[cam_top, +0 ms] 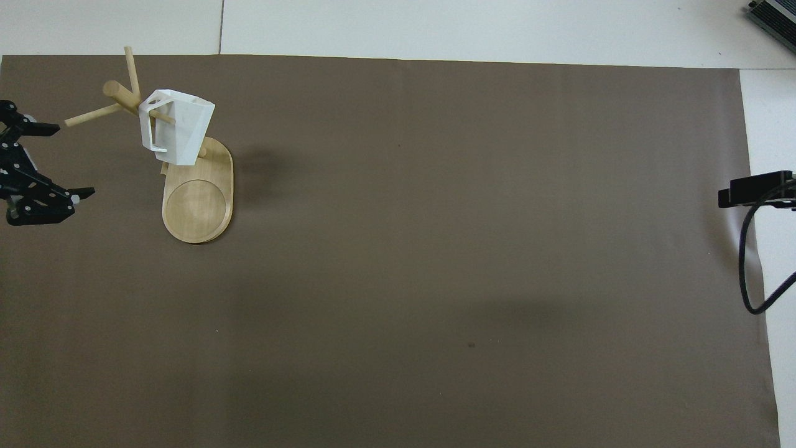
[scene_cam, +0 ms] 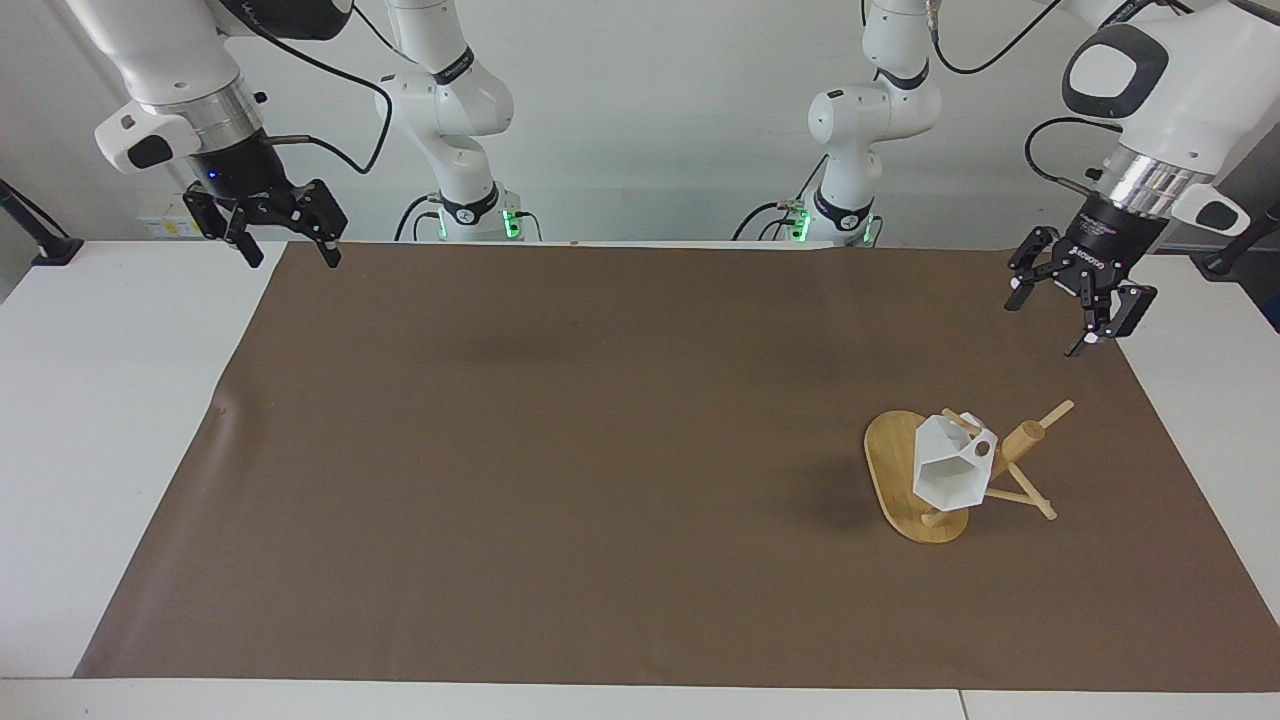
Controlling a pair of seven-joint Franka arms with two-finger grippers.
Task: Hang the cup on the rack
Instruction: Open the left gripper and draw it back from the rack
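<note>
Brown matting covers the desk point(scene_cam: 120, 420), where the cup point(scene_cam: 950, 470) is hung by its handle on a peg of the rack point(scene_cam: 905, 480), so both the left gripper point(scene_cam: 1075, 310), at the rack's one o'clock in the facing view, and the waiting right gripper point(scene_cam: 285, 235) are held aloft with fingers wide open and empty.

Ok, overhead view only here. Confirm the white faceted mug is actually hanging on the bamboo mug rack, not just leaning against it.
Observer: It hangs. In the facing view the white faceted mug hangs by its handle on a thin peg of the bamboo mug rack, open mouth tilted down, away from the robots.
Operator: Report the left gripper's height.
Observer: The left gripper is open, raised well above the mat, apart from the rack.
Operator: Now the right gripper; I see only a tip.
Observer: The right gripper is open, waiting in the air over the mat's side edge at the right arm's end.
</note>
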